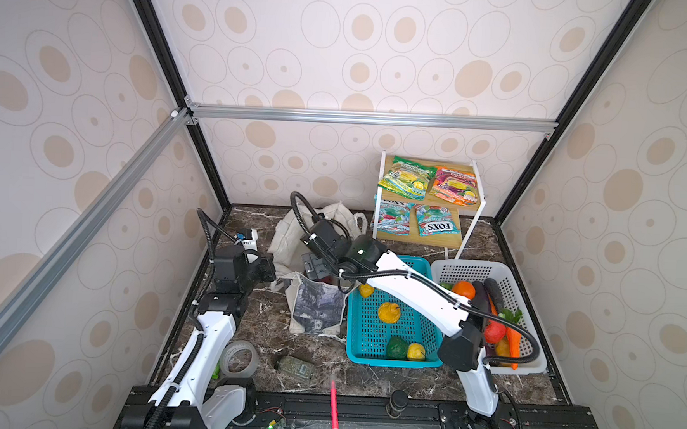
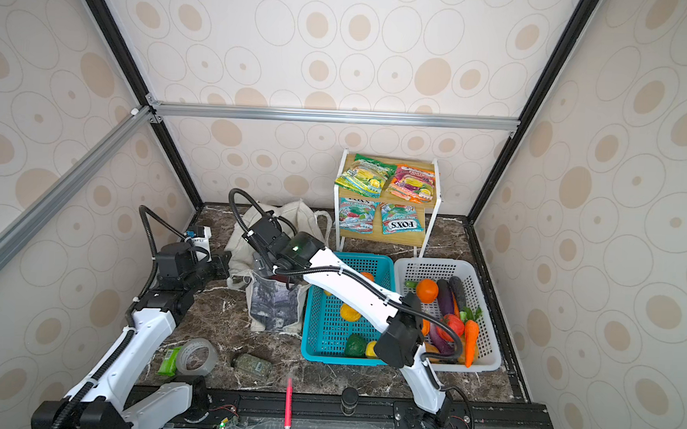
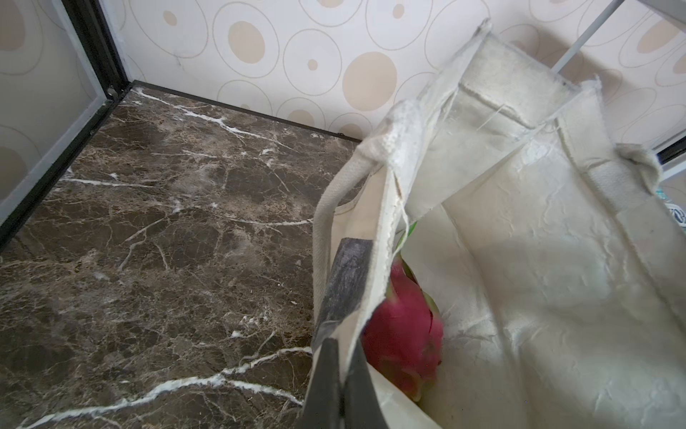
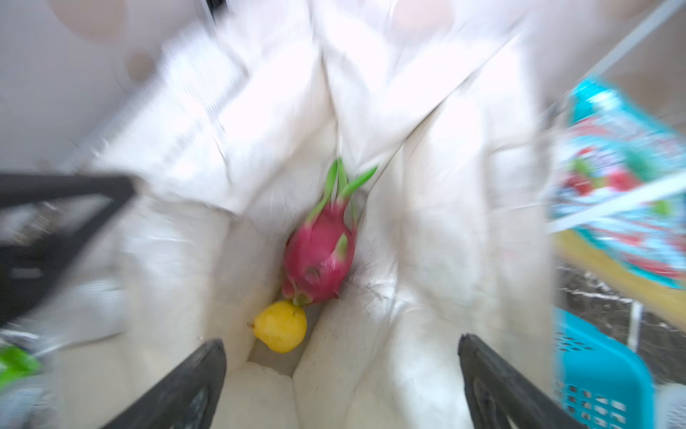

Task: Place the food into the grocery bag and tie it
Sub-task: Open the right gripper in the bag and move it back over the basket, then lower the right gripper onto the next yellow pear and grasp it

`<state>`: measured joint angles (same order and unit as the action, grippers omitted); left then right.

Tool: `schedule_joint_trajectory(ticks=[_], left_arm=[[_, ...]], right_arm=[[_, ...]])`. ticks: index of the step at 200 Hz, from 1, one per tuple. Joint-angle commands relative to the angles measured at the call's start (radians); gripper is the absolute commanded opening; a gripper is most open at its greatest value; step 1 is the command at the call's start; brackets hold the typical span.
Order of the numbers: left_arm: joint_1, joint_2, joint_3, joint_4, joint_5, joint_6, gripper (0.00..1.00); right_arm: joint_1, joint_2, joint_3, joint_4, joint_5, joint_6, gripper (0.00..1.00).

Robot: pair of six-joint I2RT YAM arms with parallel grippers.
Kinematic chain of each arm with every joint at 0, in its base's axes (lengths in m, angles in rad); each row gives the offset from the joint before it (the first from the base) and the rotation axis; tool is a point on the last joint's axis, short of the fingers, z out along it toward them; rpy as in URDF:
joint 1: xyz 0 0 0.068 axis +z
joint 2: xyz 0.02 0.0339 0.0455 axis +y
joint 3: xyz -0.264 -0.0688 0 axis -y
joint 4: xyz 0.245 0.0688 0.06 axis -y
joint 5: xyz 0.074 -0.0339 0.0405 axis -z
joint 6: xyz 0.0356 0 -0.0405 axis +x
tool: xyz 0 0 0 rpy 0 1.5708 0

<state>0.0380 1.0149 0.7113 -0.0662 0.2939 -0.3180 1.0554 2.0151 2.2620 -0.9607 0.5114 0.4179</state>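
The grocery bag (image 1: 317,307) (image 2: 274,306) stands open left of the baskets. My left gripper (image 3: 343,386) (image 1: 268,269) is shut on the bag's near rim (image 3: 375,282), with the cloth pinched between its fingers. Over the bag's mouth my right gripper (image 4: 341,343) (image 1: 314,267) is open and holds nothing. At the bottom of the bag (image 4: 427,223) lie a pink dragon fruit (image 4: 319,256) (image 3: 404,334) and a yellow fruit (image 4: 281,327). More food sits outside: an orange pumpkin (image 1: 389,312) and a yellow fruit (image 1: 416,351) in the teal basket, and green (image 1: 411,178) and orange-red (image 1: 454,186) snack packets on the shelf.
The teal basket (image 1: 390,362) adjoins the bag's right side; the white basket (image 1: 452,269) of vegetables and an orange (image 1: 464,289) stands beyond it. A two-tier shelf (image 1: 470,226) stands at the back. A tape roll (image 1: 238,358), a small bottle (image 1: 295,368) and a pink pen (image 1: 334,404) lie in front.
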Motion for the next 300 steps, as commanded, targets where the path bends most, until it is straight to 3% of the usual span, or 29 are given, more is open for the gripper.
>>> schedule_joint_trajectory(ticks=[1,36,69,120,158,195,254,300], left_arm=[[0.002,-0.015,0.023,-0.001,0.009,0.0,0.0],[0.0,-0.016,0.024,-0.003,0.006,0.0,0.0],[0.001,-0.022,0.021,0.0,0.003,0.001,0.0],[0.0,-0.013,0.024,-0.001,0.001,0.002,0.0],[0.001,-0.012,0.022,0.0,-0.001,0.0,0.0],[0.0,-0.007,0.022,0.0,0.002,0.0,0.0],[0.001,-0.004,0.022,-0.001,0.0,0.0,0.0],[-0.001,-0.005,0.022,0.0,0.003,-0.001,0.0]], right_arm=[[-0.009,-0.12,-0.068,-0.012,0.127,0.035,1.0],[-0.009,-0.373,-0.45,0.23,0.115,-0.055,1.0],[-0.02,-0.602,-0.768,0.372,0.205,0.024,1.0],[-0.131,-0.776,-1.054,0.395,0.083,0.175,1.0],[-0.168,-0.782,-1.167,0.359,0.0,0.218,1.0],[-0.223,-0.747,-1.288,0.445,-0.107,0.27,0.99],[-0.267,-0.59,-1.314,0.493,-0.222,0.307,0.76],[-0.27,-0.531,-1.332,0.5,-0.231,0.33,0.72]])
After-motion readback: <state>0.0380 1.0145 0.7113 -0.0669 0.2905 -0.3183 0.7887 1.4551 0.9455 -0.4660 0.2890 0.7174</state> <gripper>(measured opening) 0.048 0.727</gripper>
